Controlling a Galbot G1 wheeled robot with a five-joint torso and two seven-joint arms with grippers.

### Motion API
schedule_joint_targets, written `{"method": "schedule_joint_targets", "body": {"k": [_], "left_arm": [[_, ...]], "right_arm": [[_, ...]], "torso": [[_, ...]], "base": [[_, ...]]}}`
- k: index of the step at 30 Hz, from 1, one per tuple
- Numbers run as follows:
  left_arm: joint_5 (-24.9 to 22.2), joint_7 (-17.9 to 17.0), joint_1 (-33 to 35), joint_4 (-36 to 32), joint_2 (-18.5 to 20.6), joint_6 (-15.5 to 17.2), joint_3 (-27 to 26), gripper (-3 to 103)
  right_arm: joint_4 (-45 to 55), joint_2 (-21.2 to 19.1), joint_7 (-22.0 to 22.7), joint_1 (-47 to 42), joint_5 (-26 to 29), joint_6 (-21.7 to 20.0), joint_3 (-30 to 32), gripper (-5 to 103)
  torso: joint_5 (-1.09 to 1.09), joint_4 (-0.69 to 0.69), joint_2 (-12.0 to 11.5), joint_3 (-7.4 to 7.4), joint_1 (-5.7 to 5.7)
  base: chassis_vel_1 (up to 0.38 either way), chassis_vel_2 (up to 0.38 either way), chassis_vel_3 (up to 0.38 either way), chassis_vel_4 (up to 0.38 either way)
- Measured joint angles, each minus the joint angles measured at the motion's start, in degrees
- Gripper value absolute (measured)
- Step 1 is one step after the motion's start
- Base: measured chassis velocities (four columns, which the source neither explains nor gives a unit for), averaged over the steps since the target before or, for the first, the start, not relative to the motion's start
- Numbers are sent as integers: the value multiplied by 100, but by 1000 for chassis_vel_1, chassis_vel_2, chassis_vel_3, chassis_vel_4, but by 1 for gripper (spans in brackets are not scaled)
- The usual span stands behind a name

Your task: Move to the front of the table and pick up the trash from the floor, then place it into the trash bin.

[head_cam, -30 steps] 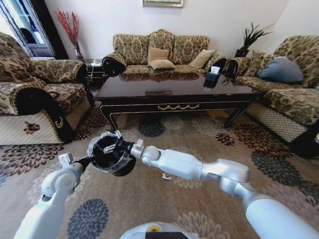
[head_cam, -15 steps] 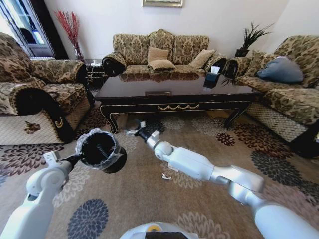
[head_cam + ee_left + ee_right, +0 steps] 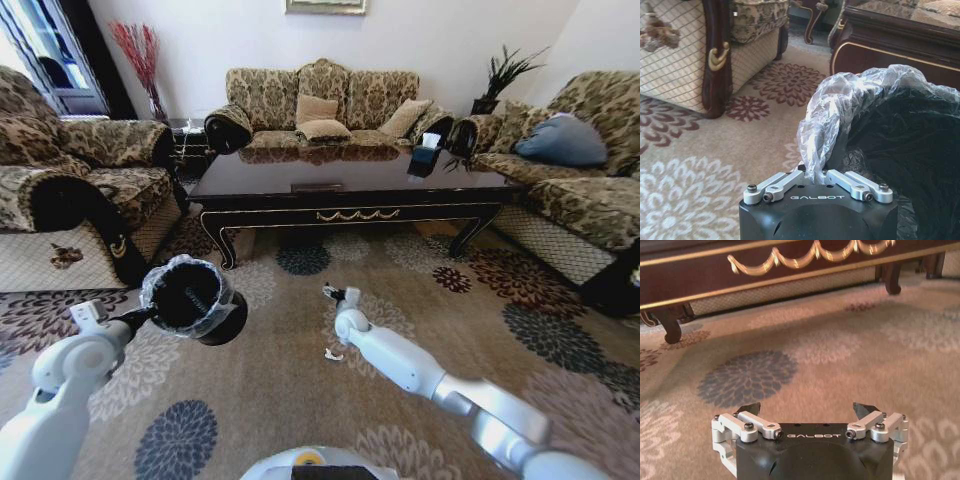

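Note:
My left gripper (image 3: 143,318) is shut on the rim of the trash bin (image 3: 190,298), a small black bucket with a clear liner, and holds it off the floor, tilted. The left wrist view shows my left gripper (image 3: 817,174) pinching the liner and rim of the trash bin (image 3: 900,150). My right gripper (image 3: 329,293) is open and empty, low over the floor (image 3: 290,390) in front of the table (image 3: 350,212). Its jaws stand wide apart in the right wrist view, where my right gripper (image 3: 807,410) faces the table (image 3: 790,270). A small white scrap of trash (image 3: 332,354) lies beside the right forearm.
Patterned sofas stand to the left (image 3: 70,200), behind the table (image 3: 320,105) and to the right (image 3: 580,170). A black tissue box (image 3: 427,156) sits on the table. Open carpet (image 3: 840,355) stretches between me and the table.
The right gripper has left the bin's mouth and swung right and down towards the carpet. The left arm has carried the bin a little further left.

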Motion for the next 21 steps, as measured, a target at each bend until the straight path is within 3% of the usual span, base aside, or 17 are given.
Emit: {"method": "schedule_joint_targets", "body": {"k": [3, 7, 10, 13, 21], "left_arm": [[-47, -5, 230, -144, -91, 0, -215, 2], [-78, -7, 421, -294, -200, 0, -431, 2], [-93, -7, 553, -397, -267, 0, -568, 2], [-78, -16, 791, -612, -398, 0, -727, 2], [34, -28, 1090, -939, -633, 0, -847, 2]], "right_arm": [[-333, 198, -445, -288, -285, -494, 448, 100], [-617, 366, -811, -499, -552, -707, 779, 100], [-877, 512, -966, -597, -769, -754, 963, 100], [-1563, 795, -1320, -683, -1455, -673, 1262, 100], [-2663, 1181, -1866, -584, -2130, -381, 1733, 100]], "torso": [[0, 0, 0, 0, 0], [-1, -3, 0, -1, 0], [0, -2, 0, -1, 0], [0, 0, 0, 0, 0], [0, -2, 0, -1, 0]], "base": [[0, 0, 0, 0], [0, 0, 0, 0], [0, 0, 0, 0], [0, 0, 0, 0], [0, 0, 0, 0]]}}
